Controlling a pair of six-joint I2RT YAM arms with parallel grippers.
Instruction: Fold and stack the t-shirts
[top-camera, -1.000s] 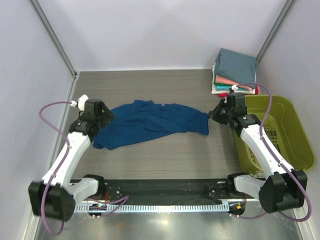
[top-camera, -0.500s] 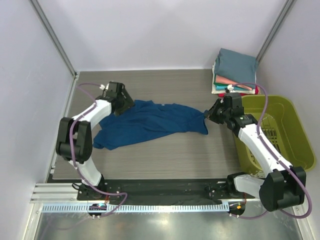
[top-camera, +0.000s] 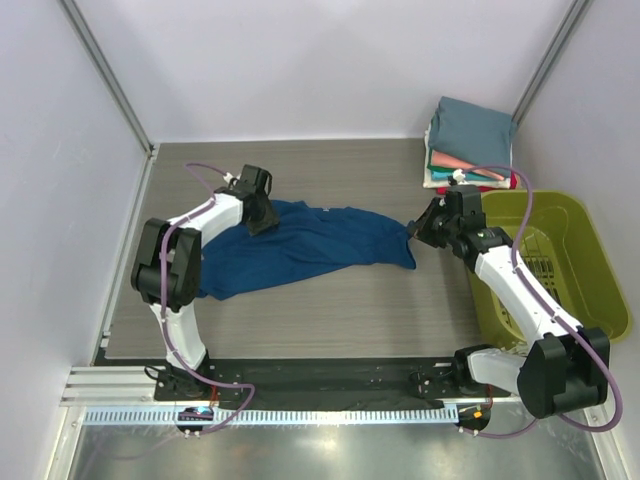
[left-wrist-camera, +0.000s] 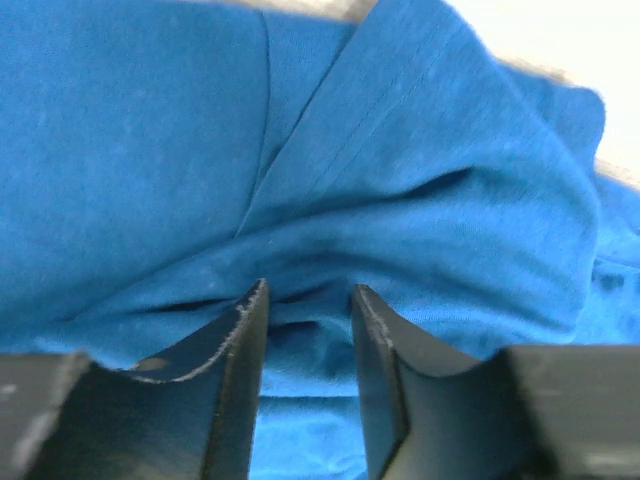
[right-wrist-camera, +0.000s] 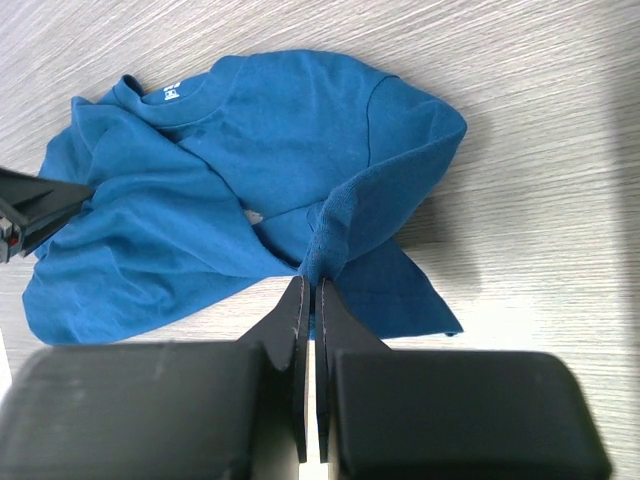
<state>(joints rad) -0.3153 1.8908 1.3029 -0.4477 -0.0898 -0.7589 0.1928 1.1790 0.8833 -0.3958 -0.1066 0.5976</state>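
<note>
A dark blue t-shirt (top-camera: 310, 245) lies crumpled and spread across the middle of the table. My left gripper (top-camera: 262, 213) is on its upper left part. In the left wrist view the jaws (left-wrist-camera: 307, 290) stand open, astride a ridge of the blue cloth (left-wrist-camera: 150, 150). My right gripper (top-camera: 418, 228) is at the shirt's right end. In the right wrist view it (right-wrist-camera: 310, 282) is shut on a bunched fold of the shirt (right-wrist-camera: 200, 190) near a sleeve. A stack of folded shirts (top-camera: 470, 140), slate-teal on top with coral and white below, sits at the back right.
An olive-green plastic basket (top-camera: 590, 250) stands at the right edge, beside my right arm. Grey walls close in the table on the left, back and right. The left gripper's tip also shows in the right wrist view (right-wrist-camera: 35, 210), at the shirt's far side.
My left arm has swung from the shirt's left side up and rightward, and its gripper now sits on the shirt's upper left part. My right gripper has shifted slightly left, still holding the cloth.
</note>
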